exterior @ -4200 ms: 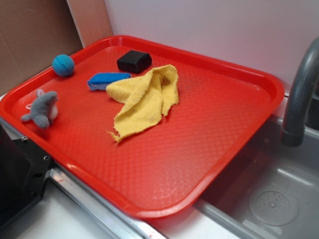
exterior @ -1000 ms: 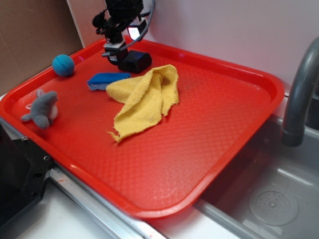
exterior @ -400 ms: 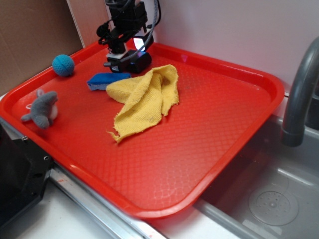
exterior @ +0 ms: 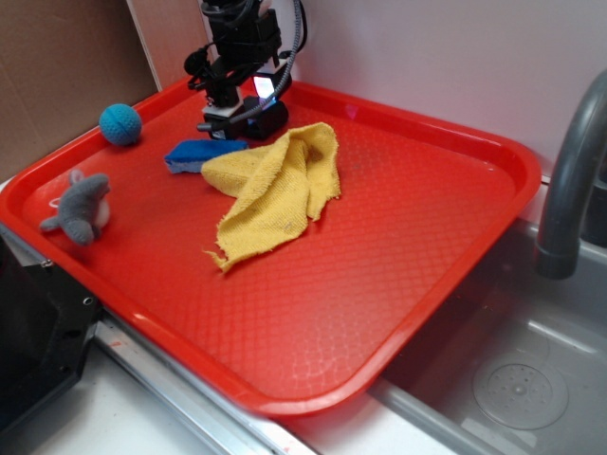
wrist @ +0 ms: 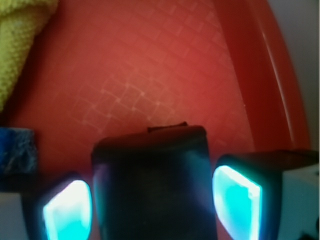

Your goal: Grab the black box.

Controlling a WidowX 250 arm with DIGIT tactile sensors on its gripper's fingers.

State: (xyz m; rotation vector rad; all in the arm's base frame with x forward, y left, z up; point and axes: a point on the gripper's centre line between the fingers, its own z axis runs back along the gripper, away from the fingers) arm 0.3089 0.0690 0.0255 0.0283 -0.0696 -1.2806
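The black box (wrist: 150, 185) is small, dark and flat with round edges. The gripper (wrist: 150, 205) is spread wide, one finger on each side of it.

The robot arm (exterior: 239, 43), at the upper left of the exterior view, is black, with black cables looping beside it. Its gripper (exterior: 237, 109) has pale fingertips and a bright light. In the wrist view, the finger pads (wrist: 236, 199) glow cyan.

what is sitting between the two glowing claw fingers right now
The small matte black rectangular box fills the gap between the claw's lit fingers, seen in the wrist view. Slim gaps show on both sides, so the fingers look open around it.
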